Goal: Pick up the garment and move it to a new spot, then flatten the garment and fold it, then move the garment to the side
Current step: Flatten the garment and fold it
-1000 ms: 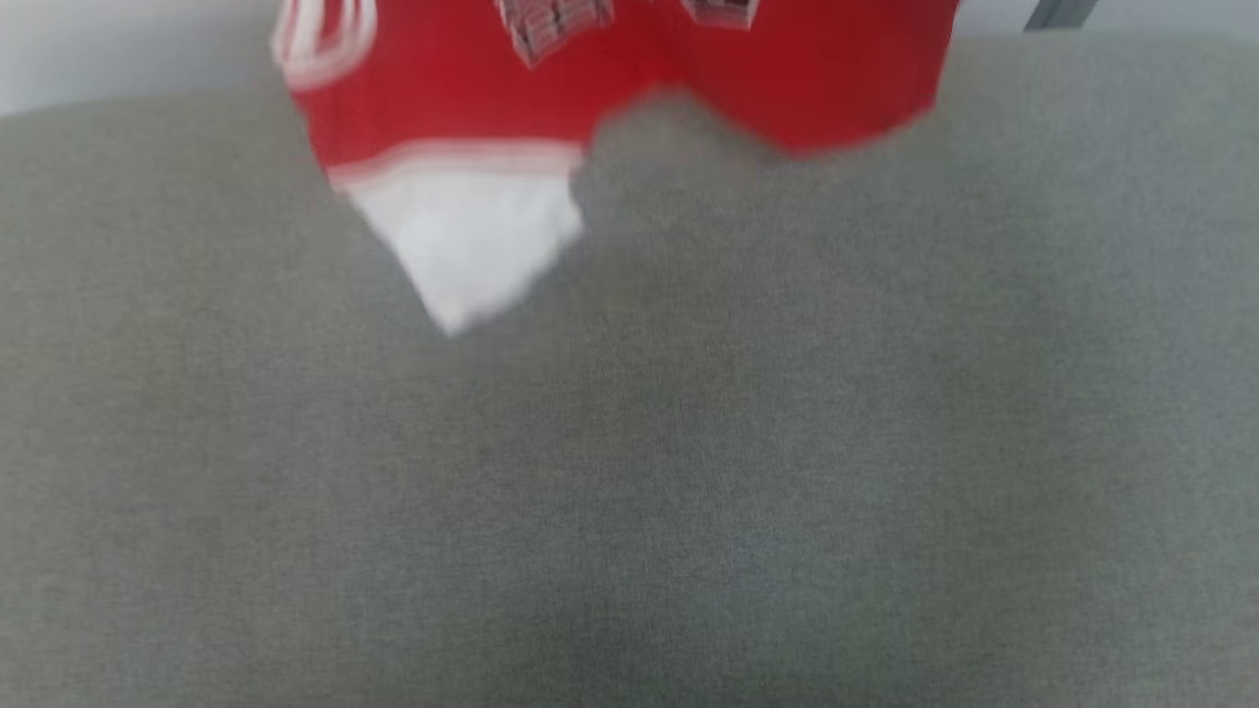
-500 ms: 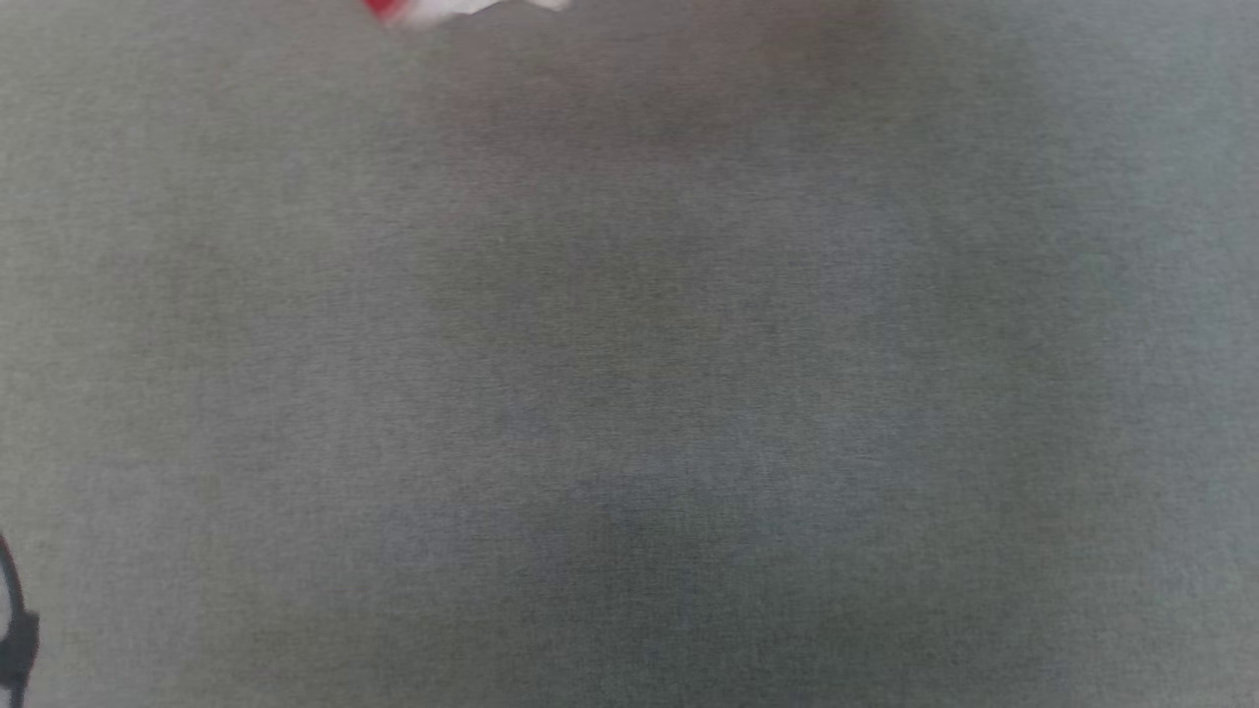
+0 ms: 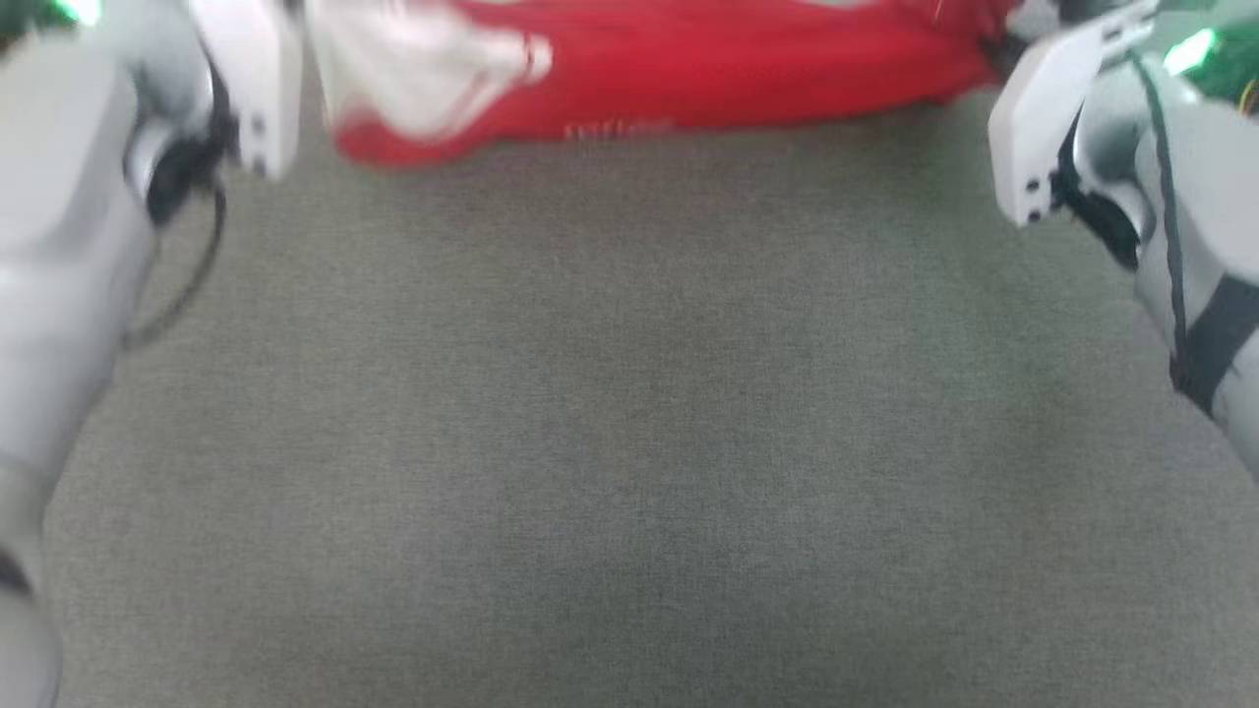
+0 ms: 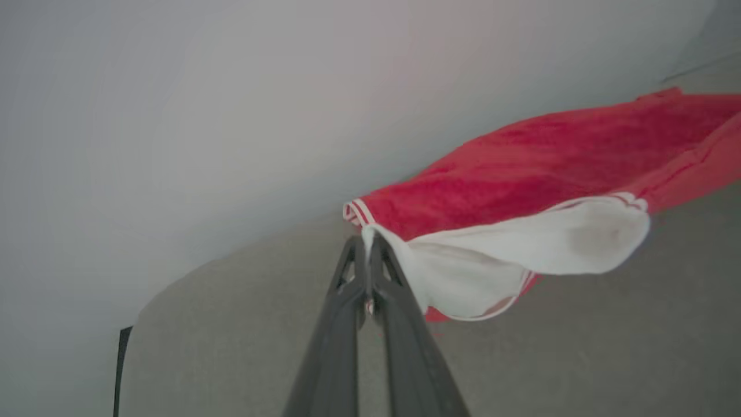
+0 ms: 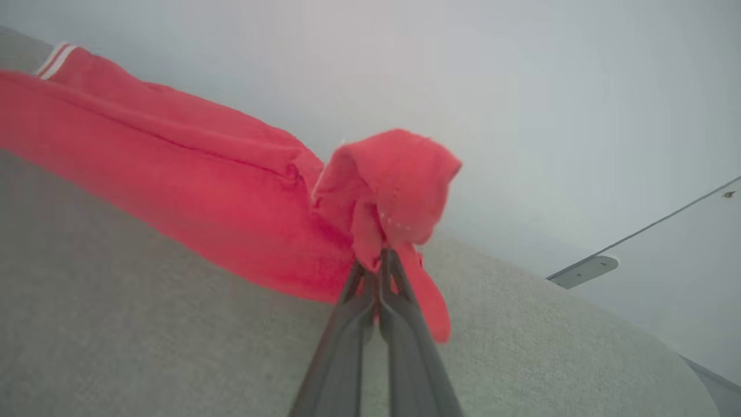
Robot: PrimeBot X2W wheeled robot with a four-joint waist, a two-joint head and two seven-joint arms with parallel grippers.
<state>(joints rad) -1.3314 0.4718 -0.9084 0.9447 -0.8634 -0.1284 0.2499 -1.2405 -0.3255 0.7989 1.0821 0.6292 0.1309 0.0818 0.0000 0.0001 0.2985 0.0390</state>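
Left wrist view: the left claw point(image 4: 368, 249) is clamped shut on a white-panelled corner of the garment point(image 4: 509, 162). In the right wrist view, the right claw point(image 5: 379, 258) pinches a red corner. The jersey stretches between them, bunched, over the grey tabletop point(image 3: 629, 442). Pick-up looks done; setting down, flattening, folding and moving aside are left.

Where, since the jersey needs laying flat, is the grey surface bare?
Bare: the grey surface between the left arm and right arm, nearer than the garment. Crowded: the far strip, where left hand and right hand pinch the garment.
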